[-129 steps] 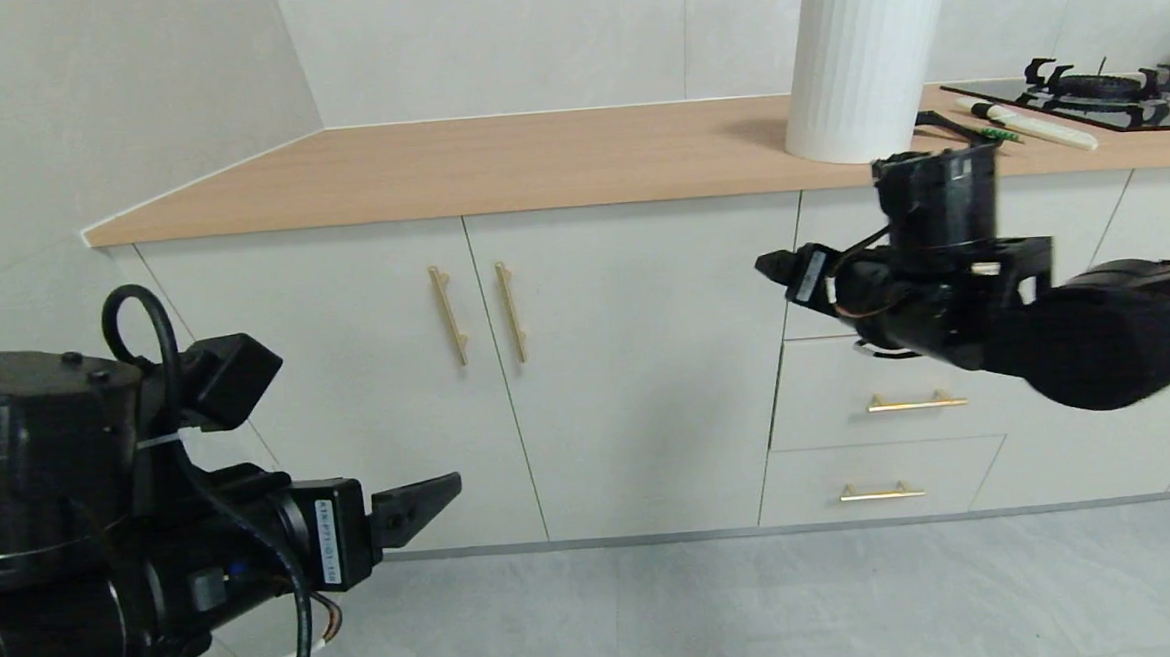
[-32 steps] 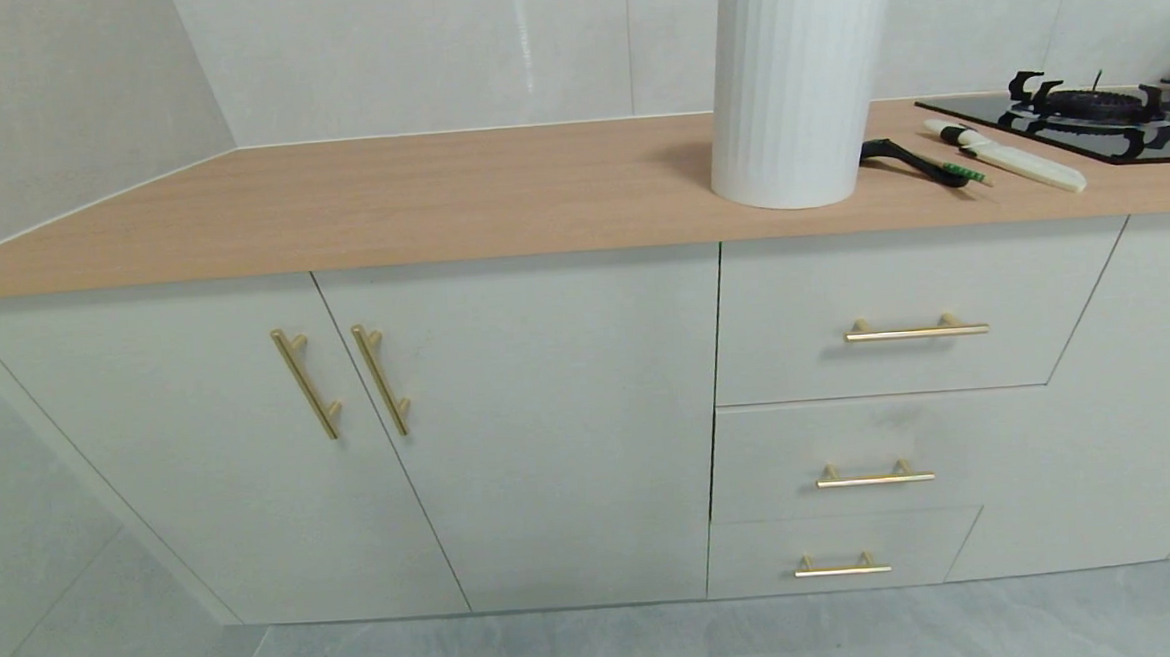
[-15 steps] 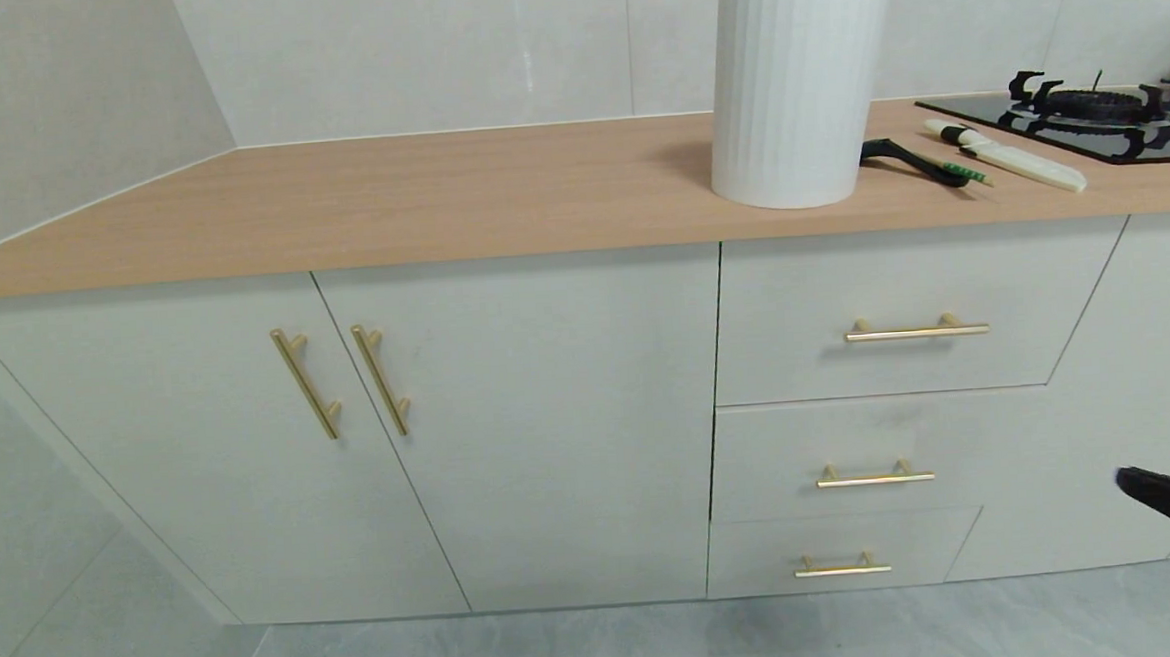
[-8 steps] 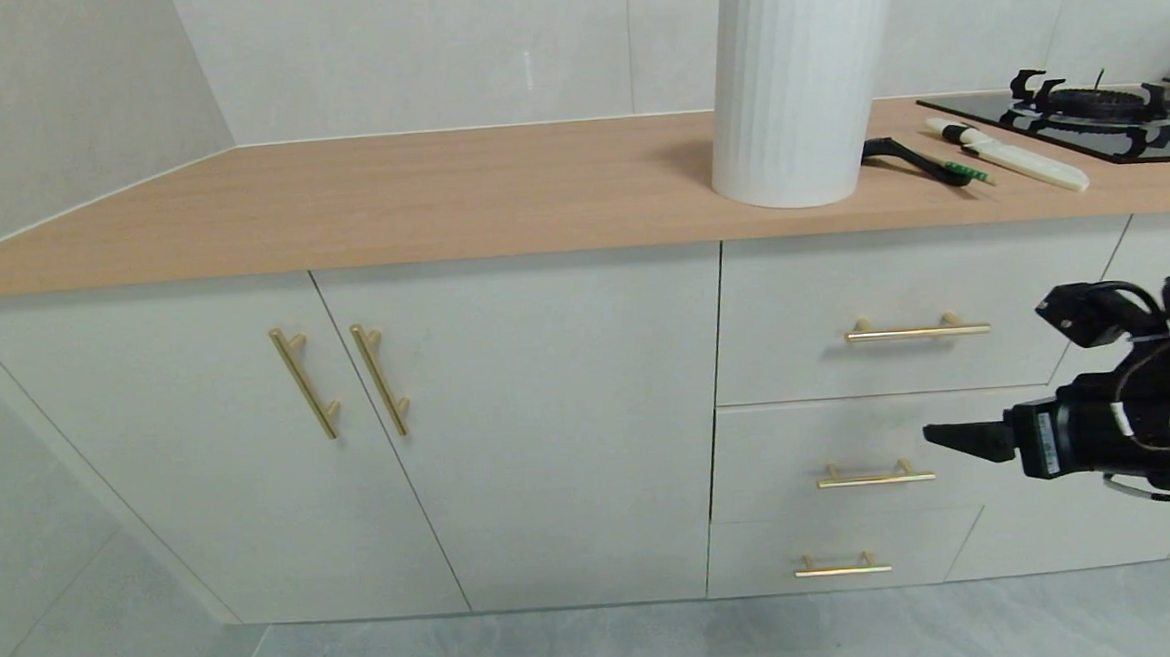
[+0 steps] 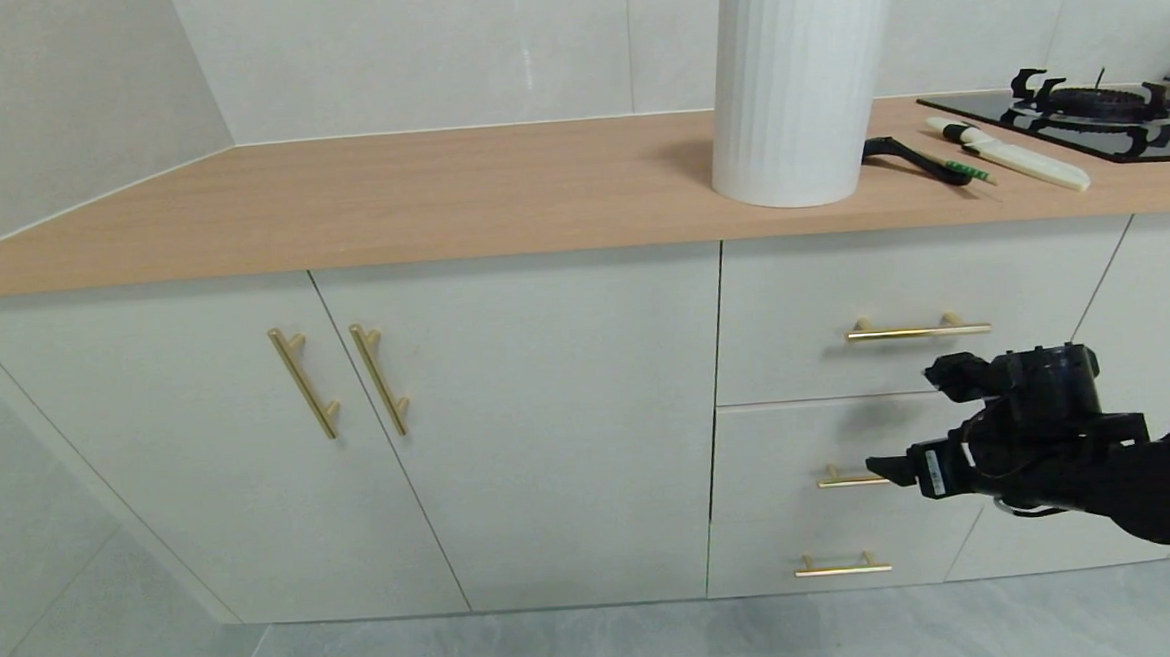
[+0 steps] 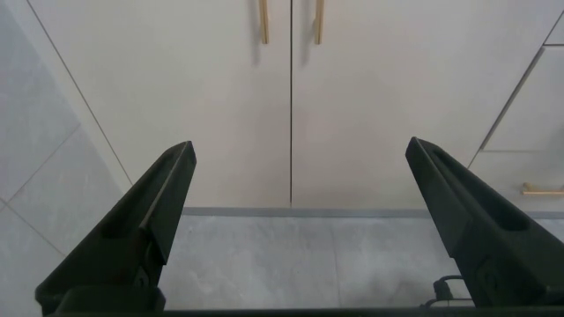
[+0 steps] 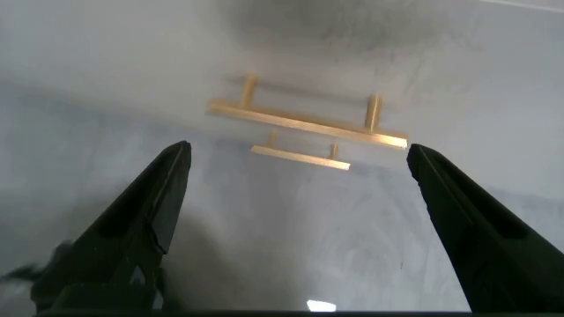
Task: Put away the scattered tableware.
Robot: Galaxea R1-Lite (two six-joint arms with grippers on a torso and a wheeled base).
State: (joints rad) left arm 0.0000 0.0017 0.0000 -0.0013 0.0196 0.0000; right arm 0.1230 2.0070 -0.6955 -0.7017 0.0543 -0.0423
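While spread (empty), right claw (image 5: 888, 469) by drawer handle (image 5: 839, 479), knife (image 5: 1015, 156) well above on counter (image 5: 438, 196).

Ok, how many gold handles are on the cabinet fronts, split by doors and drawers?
Door handles: 2
Drawer handles: 3
Total: 5
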